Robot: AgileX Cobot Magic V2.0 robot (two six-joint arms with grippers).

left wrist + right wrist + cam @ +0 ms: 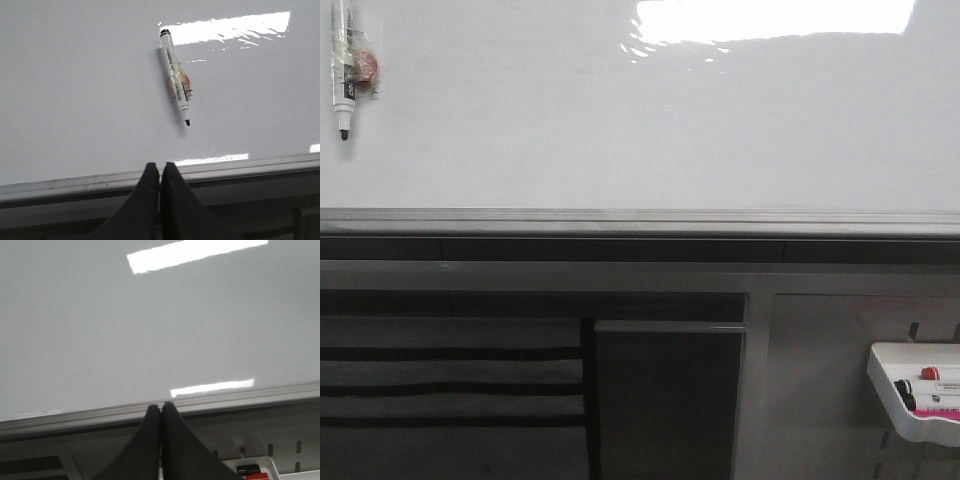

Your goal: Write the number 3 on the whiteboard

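The whiteboard (640,130) fills the upper half of the front view, glossy white with glare at the top and a grey rail along its lower edge. No number 3 shows on it. A white marker with a black tip (342,70) hangs on the board at the far upper left, tip down; it also shows in the left wrist view (176,77). My left gripper (160,166) is shut and empty, below the rail and short of the marker. My right gripper (161,406) is shut and empty at the rail. Neither gripper shows in the front view.
A small white tray (917,403) with red, black and pink markers hangs at the lower right, also seen in the right wrist view (260,471). Below the rail are a dark panel (668,400) and grey slats with black stripes (450,385).
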